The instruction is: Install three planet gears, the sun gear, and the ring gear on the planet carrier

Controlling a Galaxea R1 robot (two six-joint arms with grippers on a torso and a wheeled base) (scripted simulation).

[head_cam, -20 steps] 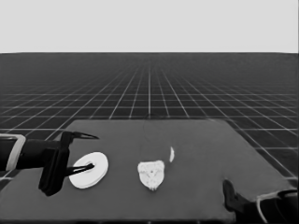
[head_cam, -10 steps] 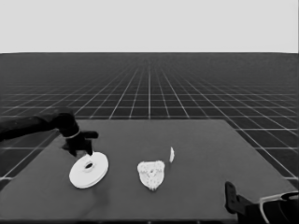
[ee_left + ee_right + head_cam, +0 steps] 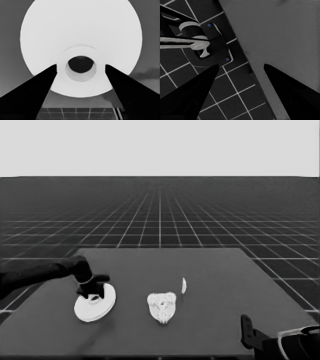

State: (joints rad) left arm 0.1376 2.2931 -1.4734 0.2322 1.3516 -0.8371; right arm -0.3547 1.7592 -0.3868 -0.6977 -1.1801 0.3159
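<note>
Larger round part [image 3: 80, 37] (hub hole visible), left tool [image 3: 80, 68] astride

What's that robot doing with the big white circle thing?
The left gripper is down over the larger round part near the table's left end, with its open fingers on either side of the raised hub around the hole. In the middle of the table sits the smaller round part with small gears bunched on it, and a thin white piece lies just to its right. The right gripper waits, open, at the table's near right corner.
</note>
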